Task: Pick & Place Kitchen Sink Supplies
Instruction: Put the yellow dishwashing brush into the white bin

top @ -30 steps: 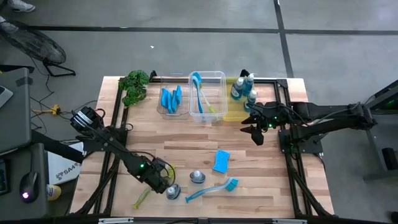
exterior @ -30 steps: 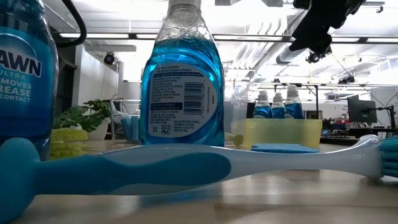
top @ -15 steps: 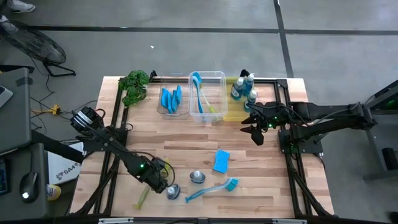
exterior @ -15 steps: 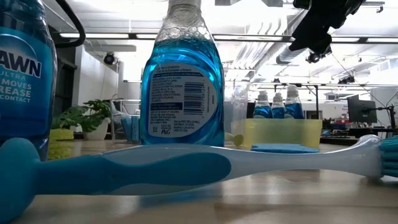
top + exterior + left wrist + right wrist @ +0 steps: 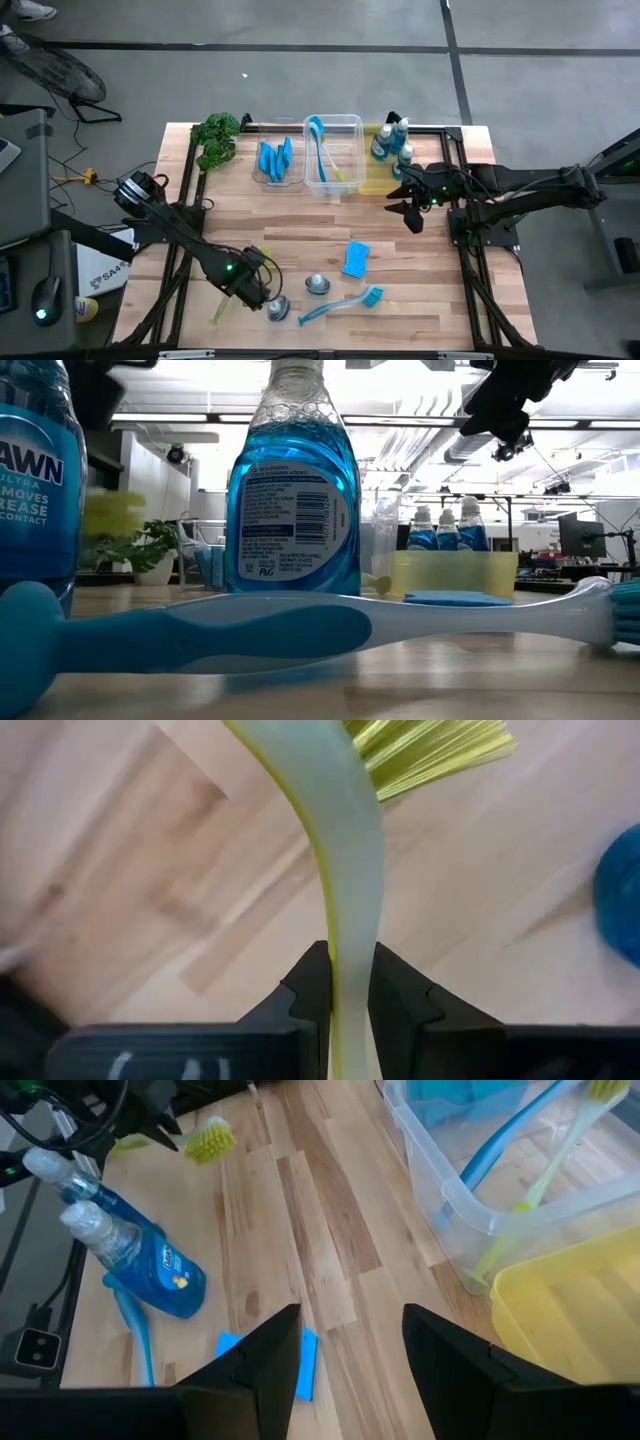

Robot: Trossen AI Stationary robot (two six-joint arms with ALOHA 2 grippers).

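Left hand (image 5: 345, 995) clamped on the yellow-green dish brush (image 5: 340, 860) handle, at the worktop's (image 5: 450, 300) near-left, brush lifted clear of the surface. Right hand (image 5: 350, 1350) hovers with fingers apart, holding nothing, near the yellow bin (image 5: 570, 1310) at far right.

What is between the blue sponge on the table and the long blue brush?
Only bare wood. The high view shows the flat blue sponge and the long-handled blue dish brush apart, with empty wooden tabletop between them.

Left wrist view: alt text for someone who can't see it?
The left gripper is shut on the pale handle of a yellow-green dish brush, bristles pointing to the right of the picture, above the wooden table. A blue object sits at the picture's edge.
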